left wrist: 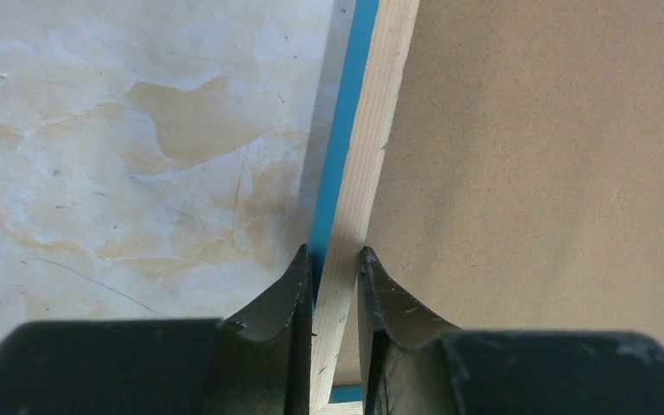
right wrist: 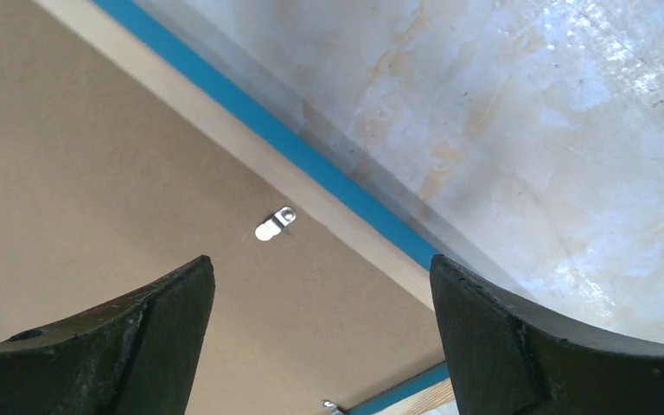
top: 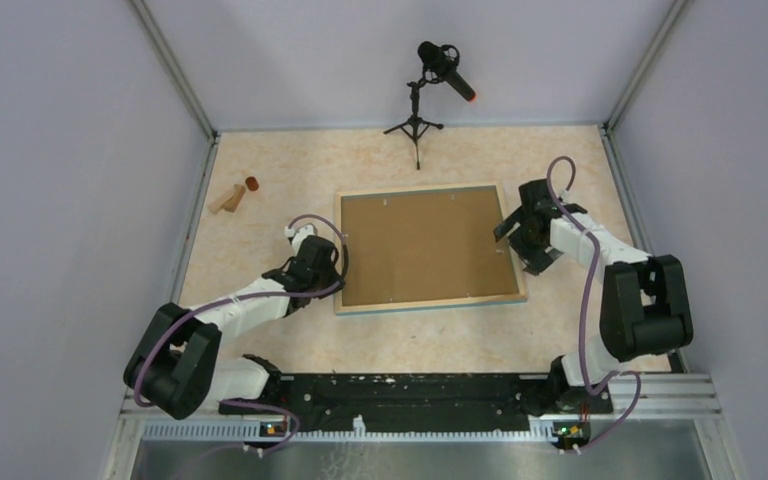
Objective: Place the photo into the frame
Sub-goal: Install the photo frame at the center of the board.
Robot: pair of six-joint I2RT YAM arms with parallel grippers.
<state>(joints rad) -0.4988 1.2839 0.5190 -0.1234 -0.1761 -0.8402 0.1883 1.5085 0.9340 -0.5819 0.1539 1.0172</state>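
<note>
The frame (top: pixel 430 302) lies face down in the middle of the table, its light wood rail (left wrist: pixel 372 147) and blue face edge showing around a brown backing board (top: pixel 422 245). My left gripper (top: pixel 337 262) is shut on the frame's left rail, one finger outside it and one on the board side (left wrist: pixel 335 259). My right gripper (top: pixel 508 240) hovers open over the frame's right side (right wrist: pixel 322 268), above the board, with nothing between its fingers. A small metal clip (right wrist: pixel 275 223) sits on the board beside the rail (right wrist: pixel 251 151). The photo is hidden from every view.
A microphone on a small tripod (top: pixel 430 75) stands at the back centre. Wooden pieces (top: pixel 230 197) and a small red thing (top: pixel 252 183) lie at the back left. Pale walls enclose the table on three sides.
</note>
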